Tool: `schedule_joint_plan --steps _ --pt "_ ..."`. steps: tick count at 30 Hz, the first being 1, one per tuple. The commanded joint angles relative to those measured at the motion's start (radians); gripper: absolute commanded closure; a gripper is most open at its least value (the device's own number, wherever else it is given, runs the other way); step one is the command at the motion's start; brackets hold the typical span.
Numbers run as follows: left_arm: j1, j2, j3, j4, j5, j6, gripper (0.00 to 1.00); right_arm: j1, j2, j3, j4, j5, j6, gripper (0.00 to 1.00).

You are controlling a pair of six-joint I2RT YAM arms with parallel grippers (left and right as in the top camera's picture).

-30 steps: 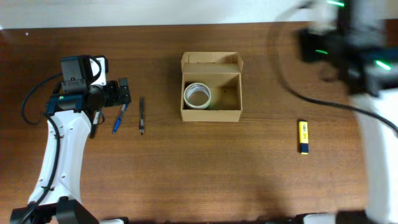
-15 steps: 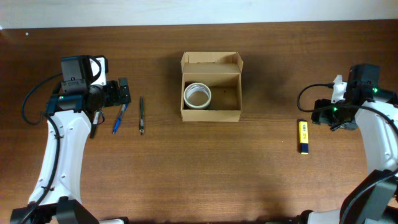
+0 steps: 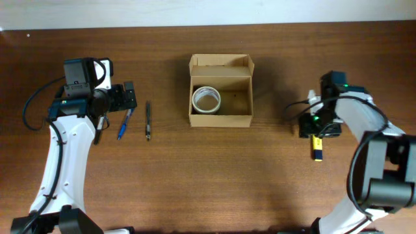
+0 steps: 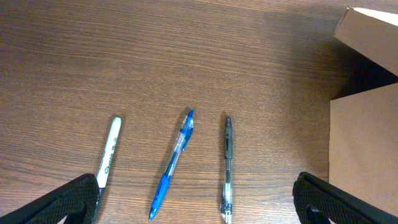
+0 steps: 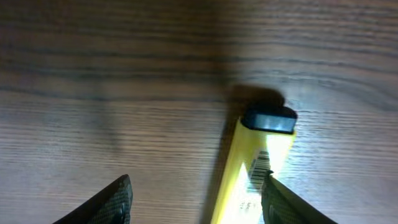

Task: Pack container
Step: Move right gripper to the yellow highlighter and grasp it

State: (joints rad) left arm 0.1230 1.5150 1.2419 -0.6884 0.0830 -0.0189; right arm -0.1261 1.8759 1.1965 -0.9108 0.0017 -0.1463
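Note:
The container point(image 3: 221, 119) is a tan cardboard box at the table's middle, its flap lid open at the back. A tape roll point(image 3: 207, 100) lies in its left half. The box's side also shows in the left wrist view point(image 4: 364, 149). My left gripper point(image 3: 130, 97) is open and empty, above a white marker point(image 4: 109, 152), a blue pen point(image 4: 174, 160) and a black pen point(image 4: 227, 163). My right gripper point(image 3: 316, 127) is open, low over a yellow stick with a black cap point(image 5: 256, 163), which lies between the fingers, close to the right one.
The blue pen point(image 3: 123, 124) and black pen point(image 3: 148, 120) lie left of the box. The yellow stick point(image 3: 317, 149) lies right of the box. The table's far edge meets a pale wall point(image 3: 195, 12).
My right arm has swung in from the far right back and come down over the yellow stick. The left arm, box and pens have not moved.

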Motion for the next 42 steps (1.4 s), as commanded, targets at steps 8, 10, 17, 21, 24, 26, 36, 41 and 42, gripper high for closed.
schedule_joint_plan --steps 8,10,17,21,24,26,36,41,42 --pt "0.004 0.005 0.016 0.003 0.014 0.016 0.01 0.001 0.011 -0.003 -0.002 0.052 0.010 0.35" --pt "0.004 0.005 0.016 0.003 0.014 0.016 0.00 0.002 0.010 -0.003 -0.008 0.052 0.009 0.35" --pt "0.005 0.005 0.016 0.003 0.014 0.016 0.00 0.000 0.012 -0.004 -0.005 0.063 0.010 0.35" --pt "0.004 0.005 0.016 0.003 0.014 0.016 0.01 -0.014 0.012 -0.019 0.016 0.062 0.039 0.35" --pt "0.005 0.005 0.016 0.003 0.014 0.016 0.01 -0.039 0.012 -0.023 0.017 0.055 0.055 0.35" --pt "0.004 0.005 0.016 0.003 0.014 0.016 0.01 -0.046 0.012 -0.023 0.014 0.056 0.053 0.35" --pt "0.005 0.005 0.016 0.003 0.014 0.016 0.00 -0.051 0.012 -0.076 0.039 0.047 0.060 0.35" --pt "0.004 0.005 0.016 0.003 0.014 0.016 0.01 -0.051 0.012 -0.115 0.066 0.036 0.085 0.44" --pt "0.004 0.005 0.016 0.003 0.014 0.016 0.01 -0.051 0.012 -0.115 0.067 0.036 0.085 0.51"
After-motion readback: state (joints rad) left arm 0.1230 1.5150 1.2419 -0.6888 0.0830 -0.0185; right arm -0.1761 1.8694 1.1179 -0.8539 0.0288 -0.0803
